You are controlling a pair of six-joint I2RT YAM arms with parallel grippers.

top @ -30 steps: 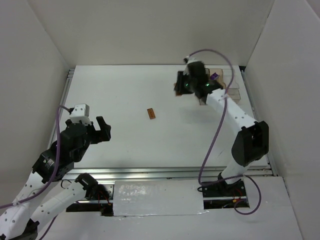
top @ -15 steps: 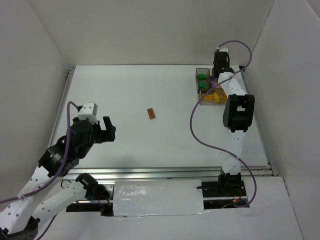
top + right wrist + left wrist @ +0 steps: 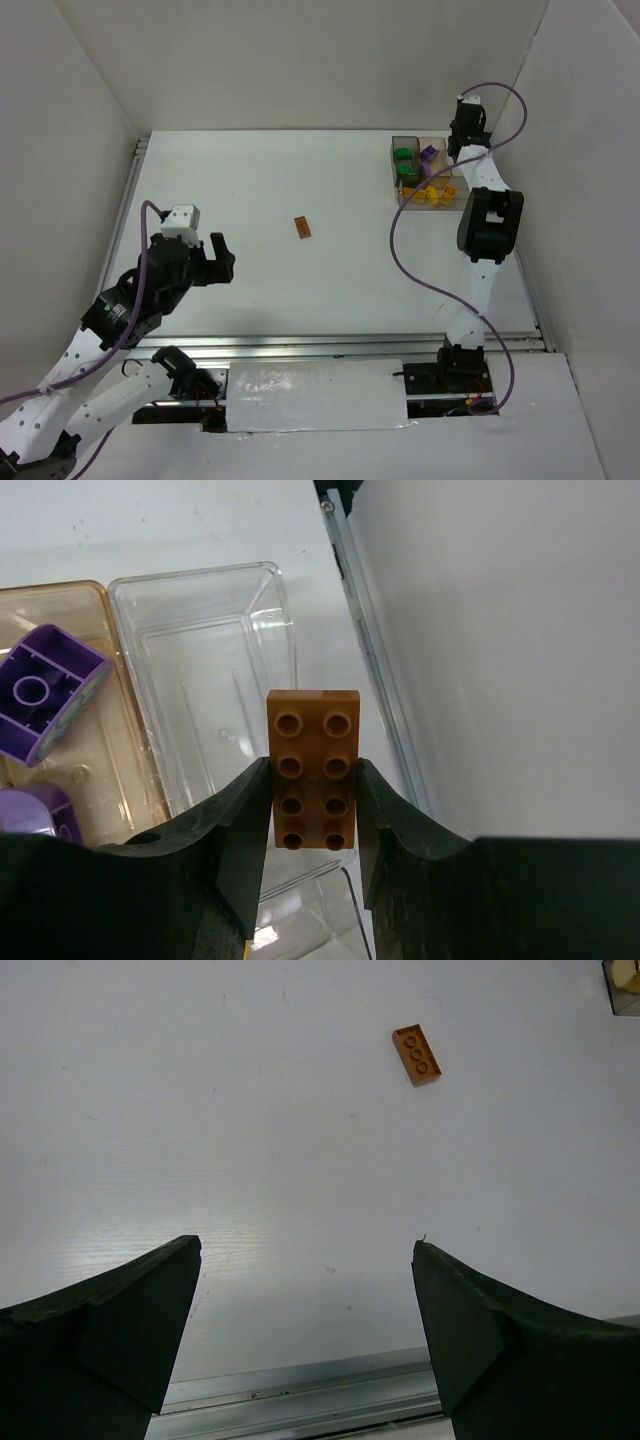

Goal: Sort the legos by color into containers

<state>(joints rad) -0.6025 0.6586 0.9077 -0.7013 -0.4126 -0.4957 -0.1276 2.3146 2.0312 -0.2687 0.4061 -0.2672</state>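
White surface [image 3: 300, 290], overhead view. The clear smoky plastic organiser tray [image 3: 412, 139] sits at 1 o'clock.

- Tray contents: green bricks [image 3: 404, 162] in the 9 o'clock cell, purple bricks [image 3: 429, 154] beside them, yellow bricks [image 3: 430, 194] at 6 o'clock. The empty clear compartment [image 3: 200, 680] takes brown.
- Right fingers [image 3: 235, 830] are clamped on a brown studded brick [image 3: 313, 750], which hangs over that compartment's 3 o'clock wall.
- I'd shift toward 9 o'clock and lower before releasing, or it could bounce out.
- Left fingers [image 3: 110, 1320] are wide apart and hold nothing, at 8 o'clock.
- A second brown brick [image 3: 302, 228] lies loose near centre.
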